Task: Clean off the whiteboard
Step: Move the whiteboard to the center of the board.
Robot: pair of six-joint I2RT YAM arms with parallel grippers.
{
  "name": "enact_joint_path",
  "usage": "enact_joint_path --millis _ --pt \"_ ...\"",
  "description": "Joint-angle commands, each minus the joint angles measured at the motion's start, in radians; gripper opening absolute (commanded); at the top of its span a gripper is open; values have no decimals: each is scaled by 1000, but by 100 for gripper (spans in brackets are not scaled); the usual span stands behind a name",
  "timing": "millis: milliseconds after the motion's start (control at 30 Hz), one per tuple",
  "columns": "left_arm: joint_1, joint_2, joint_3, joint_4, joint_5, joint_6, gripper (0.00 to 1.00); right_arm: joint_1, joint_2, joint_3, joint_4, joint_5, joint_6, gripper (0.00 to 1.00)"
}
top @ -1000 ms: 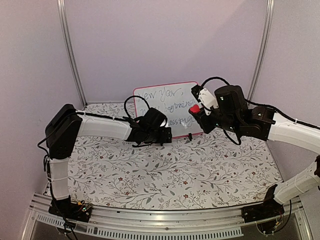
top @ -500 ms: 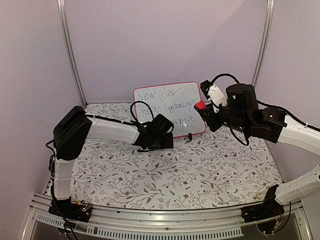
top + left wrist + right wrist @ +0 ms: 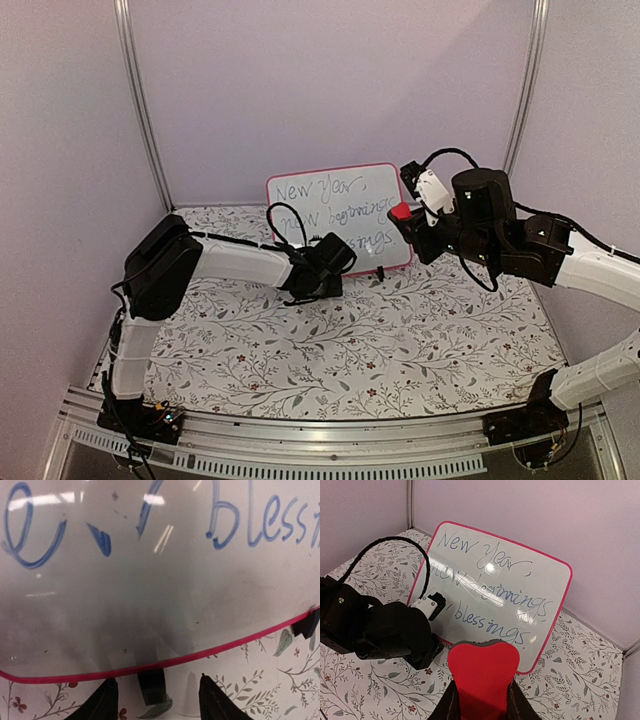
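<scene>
The whiteboard [image 3: 335, 212] stands upright on the table, pink-rimmed, with blue handwriting across it. My left gripper [image 3: 333, 270] sits low at its bottom edge. In the left wrist view the board [image 3: 150, 590] fills the frame, and my left gripper [image 3: 156, 697] stands open, its dark fingertips [image 3: 102, 702] apart on either side of a black clip foot [image 3: 150, 685] under the rim. My right gripper [image 3: 410, 226] hovers by the board's right edge, shut on a red eraser [image 3: 401, 211]. From the right wrist, the eraser [image 3: 482, 672] points at the board [image 3: 495, 580].
The floral tablecloth [image 3: 380, 330] covers the table in front of the board. Pale walls with metal posts [image 3: 140, 100] close in the back and sides. The left arm's black cable [image 3: 395, 545] loops in front of the board's left part.
My left arm has come down at the board's lower edge and its jaws have narrowed. The right gripper drew slightly right with the eraser, then held still.
</scene>
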Motion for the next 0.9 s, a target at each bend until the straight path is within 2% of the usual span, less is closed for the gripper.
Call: enact_joint_path --millis 0,167,267,500,667,800,867 --pt "-14 59 53 -57 -43 -14 53 -3 -14 -9 20 -13 8 14" --pt "-14 74 68 -73 -61 -30 51 -3 -21 -12 19 -24 13 14" --pt "-14 78 68 -84 -74 -46 43 -3 -21 -13 20 -32 18 14" --pt "-14 92 69 -105 -107 -80 34 -3 -20 -16 21 -48 20 14" --pt "-14 105 80 -114 -127 -87 22 -3 -12 -18 20 -66 30 14" --pt "-14 115 94 -124 -126 -85 0 -3 -11 -16 22 -73 32 14" --pt "-15 113 88 -125 -124 -89 0 -3 -9 -15 19 -79 33 14"
